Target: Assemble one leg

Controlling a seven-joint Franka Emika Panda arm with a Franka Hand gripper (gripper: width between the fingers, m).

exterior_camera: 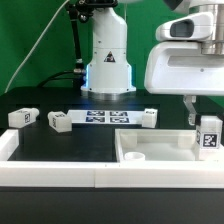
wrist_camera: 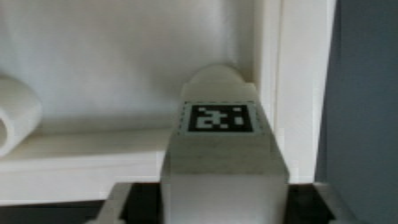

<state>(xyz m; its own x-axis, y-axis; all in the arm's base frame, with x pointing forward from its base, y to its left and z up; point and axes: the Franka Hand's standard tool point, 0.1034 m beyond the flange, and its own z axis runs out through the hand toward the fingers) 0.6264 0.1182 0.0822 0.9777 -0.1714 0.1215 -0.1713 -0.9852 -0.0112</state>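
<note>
- Gripping one leg (exterior_camera: pixel 209 136), the fingers (exterior_camera: pixel 197 112) sit closed on its sides; the leg hangs upright over the square panel (exterior_camera: pixel 160 147), near its corner at the exterior view's right.
- Leg: smooth white plastic post, rounded tip, one square black-and-white tag (wrist_camera: pixel 217 118).
- Three more legs (exterior_camera: pixel 22 118) (exterior_camera: pixel 60 122) (exterior_camera: pixel 148 118) lie on the black worktop (exterior_camera: pixel 45 148).
- Marker board (exterior_camera: pixel 104 118): thin, flat, white.

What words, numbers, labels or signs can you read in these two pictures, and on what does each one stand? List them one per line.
No words or numbers can be read.
Leg held in the gripper: square black-and-white tag, a pattern, no letters.
Three loose legs on the table: same tags, too small to read.
Marker board: several tags, patterns only.
Robot base: dark triangular sign, too blurred to read.
</note>
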